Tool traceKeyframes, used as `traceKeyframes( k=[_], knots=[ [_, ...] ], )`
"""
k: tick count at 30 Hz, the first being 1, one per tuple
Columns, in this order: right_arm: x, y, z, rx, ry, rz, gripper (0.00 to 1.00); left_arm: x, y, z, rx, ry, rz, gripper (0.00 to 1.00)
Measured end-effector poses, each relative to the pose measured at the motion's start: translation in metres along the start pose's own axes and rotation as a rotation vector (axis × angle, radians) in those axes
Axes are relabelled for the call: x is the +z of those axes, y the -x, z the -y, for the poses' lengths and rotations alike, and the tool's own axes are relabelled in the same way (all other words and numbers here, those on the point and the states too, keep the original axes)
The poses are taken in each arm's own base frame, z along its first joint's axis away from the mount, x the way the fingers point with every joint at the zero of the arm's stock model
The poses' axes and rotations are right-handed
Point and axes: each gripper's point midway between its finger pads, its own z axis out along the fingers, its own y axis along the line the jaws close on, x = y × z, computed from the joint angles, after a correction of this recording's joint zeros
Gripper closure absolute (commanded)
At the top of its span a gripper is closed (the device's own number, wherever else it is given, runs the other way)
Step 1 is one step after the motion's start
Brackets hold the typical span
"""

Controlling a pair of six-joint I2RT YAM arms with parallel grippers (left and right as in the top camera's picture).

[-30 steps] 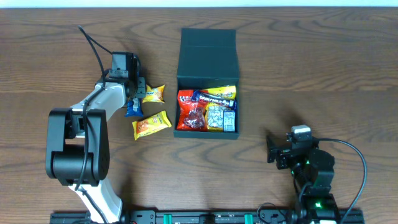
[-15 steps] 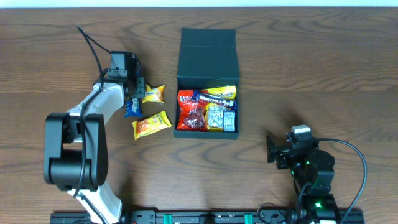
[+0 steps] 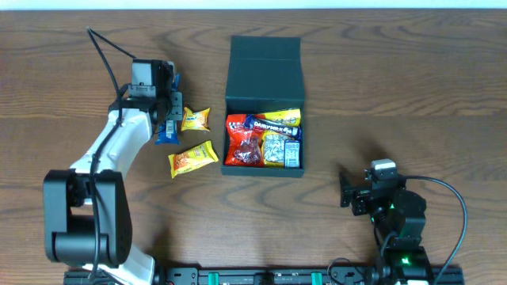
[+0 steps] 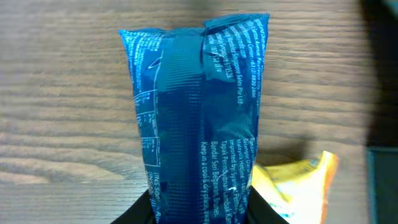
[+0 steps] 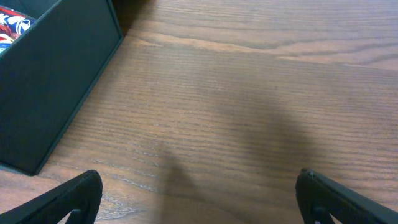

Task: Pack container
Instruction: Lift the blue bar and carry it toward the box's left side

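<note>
Grips the blue packet (image 4: 199,124) in the left hand (image 3: 165,119), clamped around its middle, long axis pointing straight away from the wrist; calls for a carry to the right, over the yellow packet (image 3: 196,119), to the container (image 3: 264,63), which lies open and part filled mid-counter (image 3: 412,95); shows the right hand (image 5: 199,202) parted and empty, beside the container's near right corner, well apart from the packet.

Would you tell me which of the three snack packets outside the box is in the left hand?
The blue packet, gripped by the left hand. The smaller yellow packet and the larger yellow packet lie free on the table nearer the container.
</note>
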Motion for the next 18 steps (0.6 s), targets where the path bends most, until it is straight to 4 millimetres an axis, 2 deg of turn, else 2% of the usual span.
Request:
traceKeyframes(
  k=[6, 8, 18],
  knots=[
    [0.000, 0.000, 0.000, 0.000, 0.000, 0.000, 0.01, -0.010, -0.008, 0.020, 0.108, -0.116, -0.027, 0.70],
    [0.000, 0.000, 0.000, 0.000, 0.000, 0.000, 0.01, -0.012, -0.014, 0.024, 0.147, -0.142, -0.050, 0.74],
    [0.000, 0.000, 0.000, 0.000, 0.000, 0.000, 0.01, -0.027, -0.033, 0.039, 0.287, -0.247, -0.114, 0.74]
  ],
)
